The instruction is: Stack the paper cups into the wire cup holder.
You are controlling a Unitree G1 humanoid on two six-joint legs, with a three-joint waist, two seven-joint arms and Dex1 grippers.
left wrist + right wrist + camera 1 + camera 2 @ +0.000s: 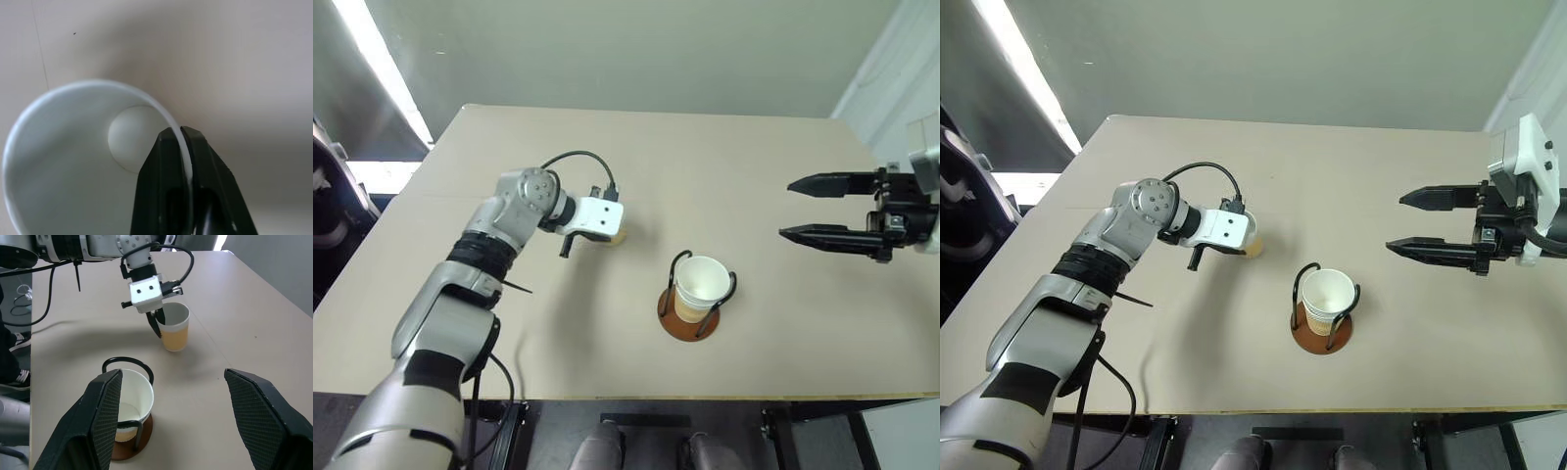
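- Here, head views: left gripper (1250, 238) reached down over a loose paper cup (1253, 242) on the table (754, 186), left of the wire cup holder (697, 304). Holder had cups nested in it (699, 286), near the table's front edge. Right gripper (790, 209) hung apart at the right, jaws wide, holding nothing.
- Left wrist view: black fingers (159, 186) pinched tight on the loose cup's white rim (180, 142), one finger inside, one outside.
- Right wrist view: spread right fingers (105, 411) framed the holder; the loose cup stood upright on the table beyond it, well apart, rim gripped by the left gripper.
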